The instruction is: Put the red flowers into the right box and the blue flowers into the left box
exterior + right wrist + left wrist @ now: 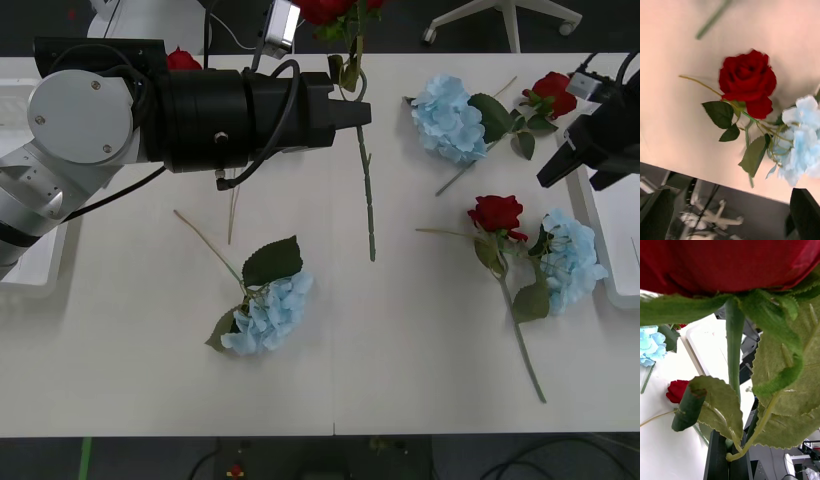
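The white table (420,400) takes up most of what I'm looking at, and honestly the sorting looks barely started. Dark floor past the far edge, with a white chair base (505,18) back there and some cables.

The left box (30,265) peeks out under the big left arm, the right box (612,240) at the other edge. I can't see any flowers in either.

Blue flowers all loose on the table: one near the front (268,315), one at the back (450,118), one next to the right box (572,260).

Red flowers: one lying just beside that last blue one (497,213), one at the back right (553,92), another behind the left arm (182,60).

The left gripper (352,110) is pinching a rose stem (368,200), bloom up, hanging over mid-table. The right gripper (572,160) hovers near its box, fingers spread, holding nothing.
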You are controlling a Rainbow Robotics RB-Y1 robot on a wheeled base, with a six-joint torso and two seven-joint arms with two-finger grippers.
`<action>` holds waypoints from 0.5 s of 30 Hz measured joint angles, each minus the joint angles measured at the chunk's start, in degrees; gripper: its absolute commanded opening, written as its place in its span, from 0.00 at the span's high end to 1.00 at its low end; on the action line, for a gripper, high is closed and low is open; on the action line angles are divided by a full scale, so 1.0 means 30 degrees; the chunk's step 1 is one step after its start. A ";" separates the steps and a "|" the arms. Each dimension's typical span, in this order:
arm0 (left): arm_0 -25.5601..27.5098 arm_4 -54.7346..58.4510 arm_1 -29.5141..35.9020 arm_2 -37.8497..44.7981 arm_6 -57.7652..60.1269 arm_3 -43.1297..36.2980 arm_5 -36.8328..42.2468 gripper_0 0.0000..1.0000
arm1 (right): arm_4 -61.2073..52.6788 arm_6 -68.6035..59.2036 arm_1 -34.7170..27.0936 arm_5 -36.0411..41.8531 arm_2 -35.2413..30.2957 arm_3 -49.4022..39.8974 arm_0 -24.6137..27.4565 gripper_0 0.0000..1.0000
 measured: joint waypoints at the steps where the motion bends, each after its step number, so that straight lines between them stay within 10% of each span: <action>1: -0.0001 0.0000 0.0000 0.0000 0.0000 0.0000 0.0000 1.00 | -0.0564 0.0758 -0.0225 -0.0401 0.0000 -0.0687 0.0227 0.10; 15: -0.0006 -0.0008 0.0000 0.0000 0.0000 0.0018 -0.0003 1.00 | -0.8759 0.8393 -0.1394 -0.6925 -0.0100 -0.2196 0.5406 0.10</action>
